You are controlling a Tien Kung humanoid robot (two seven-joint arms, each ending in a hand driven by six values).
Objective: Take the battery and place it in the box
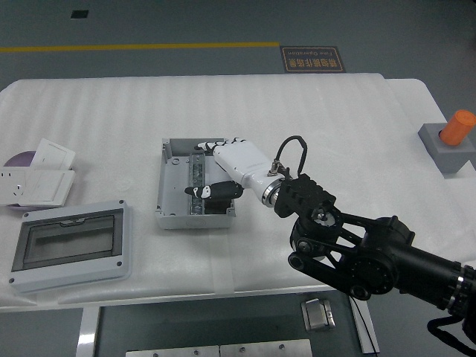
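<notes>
Under everything, the table [335, 111]: white, with a ribbed foam-like top. It fills most of the view, and its near edge runs along the bottom.
My right arm [357, 253]: black and jointed. It comes in from the lower right corner and reaches up and left over the table toward the middle.
Windowed enclosure [71, 245]: a light grey case with a dark see-through panel. It lies flat near the table's front left, well apart from my hand.
Box [167, 186]: open and grey, standing left of centre with a dark rail running down its middle. My hand covers its right half.
My right hand [238, 165]: white shell, palm down over the box's right side. It reaches in across the box's right wall.
My fingers [212, 147]: spread and fairly straight. The tips lie over the far part of the box's inside, and the thumb sticks out left across the near part. They are not closed on anything I can see.
Battery: It is in the box's near right corner, partly showing below my thumb.
Wall plates [37, 178]: white switch and socket plates stacked at the far left edge, with a purple disc [18, 158] partly under them.
Grey block [450, 149]: at the far right edge, with an orange cylinder [460, 126] sticking up from it at a tilt.
</notes>
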